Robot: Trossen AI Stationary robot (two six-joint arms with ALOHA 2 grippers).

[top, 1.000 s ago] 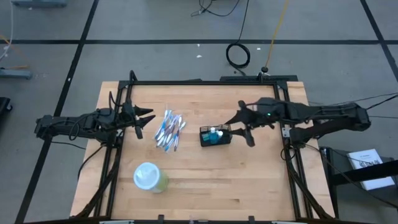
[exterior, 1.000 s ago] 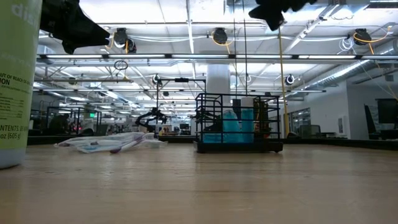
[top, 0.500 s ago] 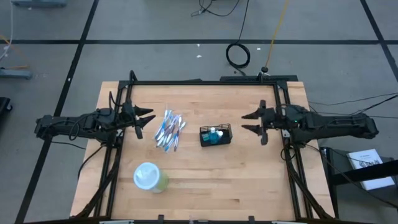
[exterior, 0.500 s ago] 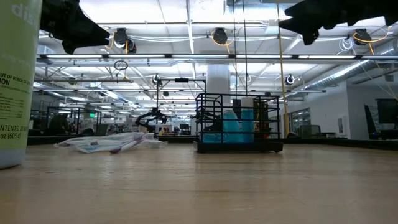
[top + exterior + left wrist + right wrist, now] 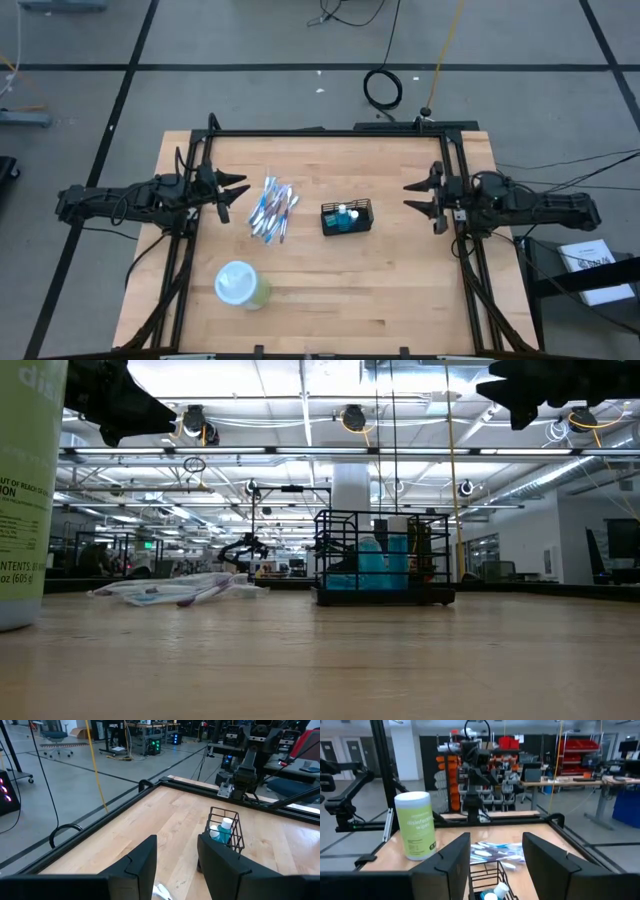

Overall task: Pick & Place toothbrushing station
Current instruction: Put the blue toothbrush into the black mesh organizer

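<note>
The toothbrushing station (image 5: 346, 217) is a small black wire-mesh caddy with blue and white items inside. It stands on its base at the middle of the wooden table and also shows in the low view (image 5: 382, 557) and both wrist views (image 5: 225, 827) (image 5: 492, 880). My right gripper (image 5: 408, 197) hovers open and empty near the table's right edge, well right of the caddy and above table height (image 5: 520, 395). My left gripper (image 5: 238, 198) waits open and empty at the left edge.
A loose pile of packaged toothbrushes (image 5: 272, 210) lies left of the caddy. A pale-green wipes canister (image 5: 240, 285) stands near the front left. A black frame (image 5: 330, 131) runs along the table's far edge and sides. Bare wood lies between the caddy and my right gripper.
My right gripper has drawn back from just beside the caddy toward the table's right edge, staying at the same height and tipping up toward level, its fingers still apart. The caddy has stayed where it was.
</note>
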